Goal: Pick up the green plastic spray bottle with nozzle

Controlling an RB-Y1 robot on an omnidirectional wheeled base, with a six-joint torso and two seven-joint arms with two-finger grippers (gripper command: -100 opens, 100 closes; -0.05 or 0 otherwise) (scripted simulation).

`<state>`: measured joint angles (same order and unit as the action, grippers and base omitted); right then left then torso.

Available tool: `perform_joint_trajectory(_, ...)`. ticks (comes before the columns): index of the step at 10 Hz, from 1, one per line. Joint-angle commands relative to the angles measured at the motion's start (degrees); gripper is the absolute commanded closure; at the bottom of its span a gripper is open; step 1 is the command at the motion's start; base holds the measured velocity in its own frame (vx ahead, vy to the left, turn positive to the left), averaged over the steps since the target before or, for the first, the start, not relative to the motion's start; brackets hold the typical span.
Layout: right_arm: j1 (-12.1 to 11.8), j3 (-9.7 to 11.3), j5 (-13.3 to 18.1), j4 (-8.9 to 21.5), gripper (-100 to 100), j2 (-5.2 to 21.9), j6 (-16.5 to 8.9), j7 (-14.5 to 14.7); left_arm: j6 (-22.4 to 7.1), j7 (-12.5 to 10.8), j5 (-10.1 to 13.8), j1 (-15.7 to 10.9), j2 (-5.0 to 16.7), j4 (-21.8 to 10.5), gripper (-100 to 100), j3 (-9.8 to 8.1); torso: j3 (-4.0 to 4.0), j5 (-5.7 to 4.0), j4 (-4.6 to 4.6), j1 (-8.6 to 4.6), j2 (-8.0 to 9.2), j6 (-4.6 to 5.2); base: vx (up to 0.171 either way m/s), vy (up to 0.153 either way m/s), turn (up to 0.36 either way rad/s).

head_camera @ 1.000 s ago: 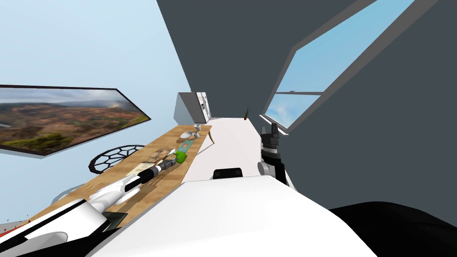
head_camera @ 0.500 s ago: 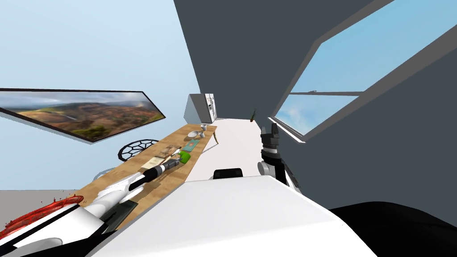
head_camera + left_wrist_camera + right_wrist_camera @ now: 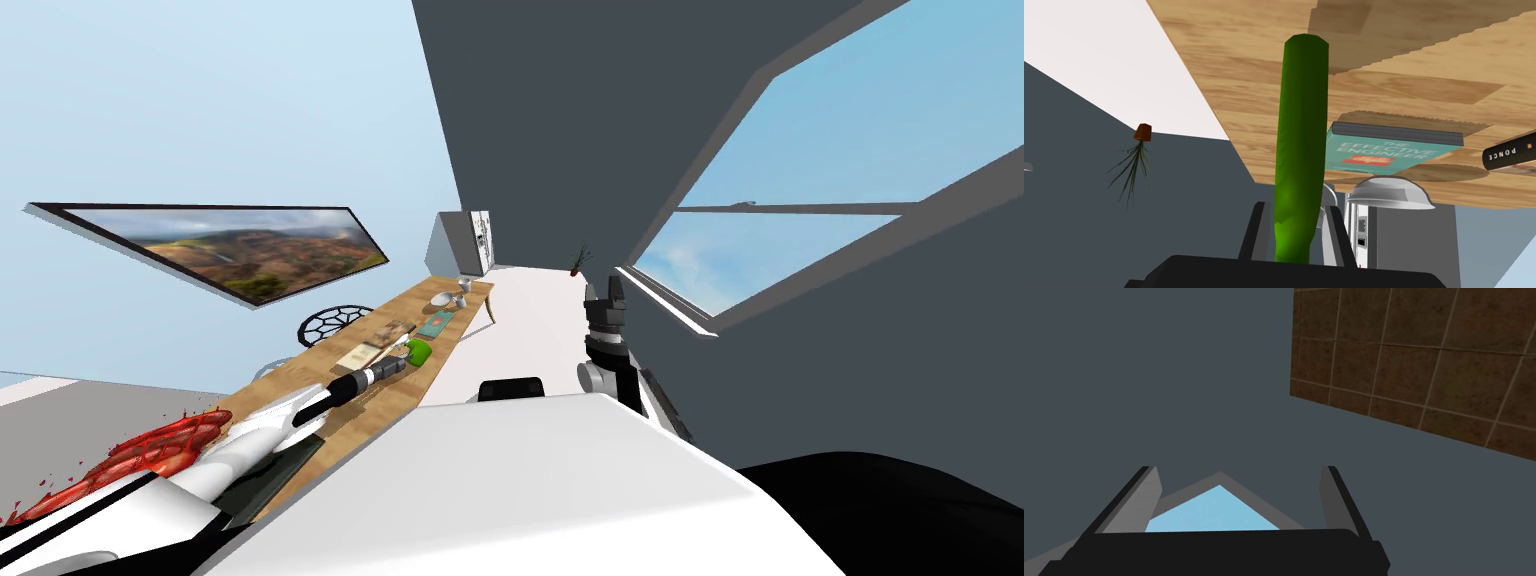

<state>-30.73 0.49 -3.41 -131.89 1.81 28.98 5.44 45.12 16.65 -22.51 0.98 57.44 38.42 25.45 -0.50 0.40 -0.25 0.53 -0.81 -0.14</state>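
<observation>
The green spray bottle is sitting between the jaws of my left gripper. The jaws are pressing on its two sides at the end nearest to the gripper's dark body, so they are clamped on it. The bottle is pointing away from the gripper over the wooden surface, and I cannot tell if it is touching the wood or hanging just above it. In the head view the left gripper is reaching along the surface, with the bottle near the edge on the side of the white floor. Just beyond the bottle a teal book is lying flat, and a white bowl is standing further along, past the book. A dark book spine with the letters PONCE is showing beside the teal book. A small potted plant is standing well apart, by the dark wall. My right gripper is standing raised at my right side, its jaws apart and holding nothing.
</observation>
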Motion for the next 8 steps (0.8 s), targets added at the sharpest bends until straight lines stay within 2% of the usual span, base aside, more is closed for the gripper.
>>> perform_joint_trajectory(1, 0.0, 0.0, 0.0, 0.0, 0, 0.0, 0.0, 0.0, -0.4, -0.8, -2.2, 0.7, 0.1, 2.9, 100, -0.70, 0.00, 0.00, 0.00, 0.00, 0.00, 0.00, 0.099, 0.003, 0.232)
perform_joint_trajectory(2, 0.0, 0.0, 0.0, 0.0, 0, 0.0, 0.0, 0.0, -0.6, -2.0, -4.3, 2.2, 0.1, 5.4, 100, -2.37, -0.06, 0.03, 0.00, -0.01, -0.12, 0.19, 0.141, 0.007, 0.310)
perform_joint_trajectory(3, 0.0, 0.0, 0.0, 0.0, 0, 0.0, 0.0, 0.0, -0.6, -2.0, -5.9, 2.2, 0.1, 7.4, 100, -2.37, -0.14, 0.01, -0.03, -0.01, -0.27, 0.09, 0.130, 0.001, 0.226)
perform_joint_trajectory(4, 0.0, 0.0, 0.0, 0.0, 0, 0.0, 0.0, 0.0, -0.7, -3.1, -7.6, 3.6, 0.1, 9.5, 100, -4.03, -0.17, 0.04, -0.03, -0.02, -0.31, 0.23, 0.147, 0.014, 0.338)
perform_joint_trajectory(5, 0.0, 0.0, 0.0, 0.0, 0, 0.0, 0.0, 0.0, -0.7, -3.1, -9.3, 3.6, 0.1, 11.3, 100, -4.03, -0.19, 0.00, -0.05, 0.03, -0.35, 0.10, 0.112, -0.002, 0.218)
perform_joint_trajectory(6, 0.0, 0.0, 0.0, 0.0, 0, 0.0, 0.0, 0.0, -0.9, -4.3, -11.0, 5.0, 0.1, 13.1, 100, -5.70, -0.16, 0.04, -0.03, 0.00, -0.28, 0.23, 0.142, -0.020, 0.362)
perform_joint_trajectory(7, 0.0, 0.0, 0.0, 0.0, 0, 0.0, 0.0, 0.0, -0.9, -4.3, -12.7, 5.0, 0.1, 15.3, 100, -5.70, -0.18, -0.01, -0.04, -0.05, -0.32, 0.09, 0.122, -0.017, 0.220)
perform_joint_trajectory(8, 0.0, 0.0, 0.0, 0.0, 0, 0.0, 0.0, 0.0, -0.9, -4.3, -13.2, 5.0, 0.1, 15.3, 100, -5.70, -0.16, 0.01, -0.02, -0.06, -0.28, 0.25, 0.042, 0.000, -0.028)
